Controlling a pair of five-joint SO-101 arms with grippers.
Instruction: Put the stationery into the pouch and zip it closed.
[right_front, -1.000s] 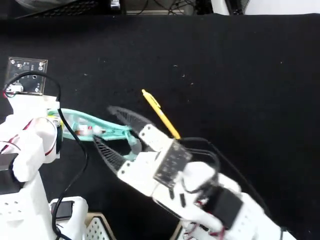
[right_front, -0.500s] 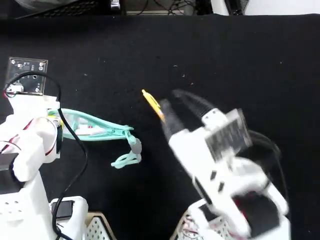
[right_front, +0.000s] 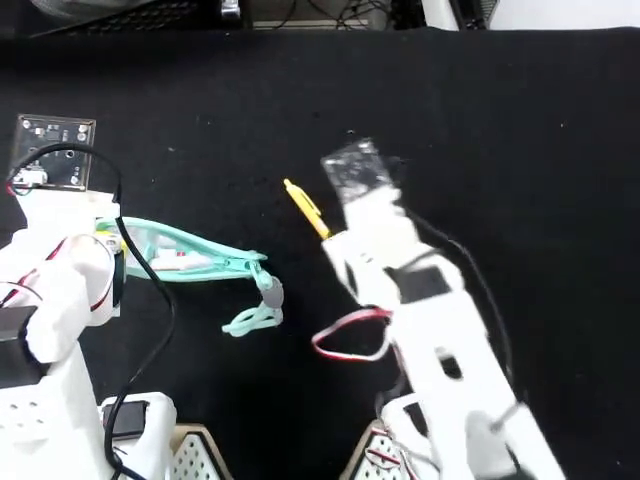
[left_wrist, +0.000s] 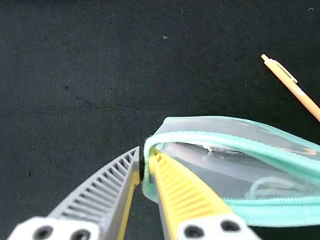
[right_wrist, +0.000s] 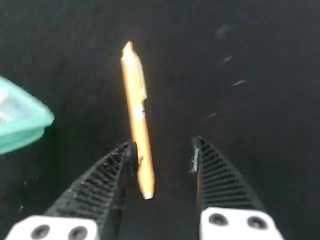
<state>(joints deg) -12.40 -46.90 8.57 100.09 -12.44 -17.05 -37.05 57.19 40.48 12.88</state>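
Step in hand: judged to be the pick-up of the pen (right_wrist: 136, 120) by the right gripper (right_wrist: 162, 147), ahead of loading it into the pouch (right_front: 190, 255).

Right gripper: spread open and empty. It is set low over the pen, which lies between the fingers and close against one of them.

Left gripper (left_wrist: 145, 160): clamped shut on the end of the pouch rim, one finger inside and one outside.

Pen position: lying flat on the counter (right_front: 500, 120) near the middle of the high view, slanted from upper left to lower right. Its lower end is hidden under the right arm, and it is apart from the pouch.

Pouch position: at the left of the high view, lying flat. Its mouth appears parted, and a loop (right_front: 255, 318) trails from the zip end at the lower centre.

Method advised: the gripper should be shifted sideways until the barrel sits midway, then lowered to the cloth and closed squarely across the barrel. An off-centre closure would be expected to push or roll the pen. The pouch should be kept pinned so that the mouth stays open.

Pen material: slim, round, smooth orange barrel with a tapered tip; judged hard and slippery.

Pouch material: clear, finely ribbed soft sheet with mint zip tape; judged limp and easily collapsed.

Counter surface: black cloth, matt, with slight lint.
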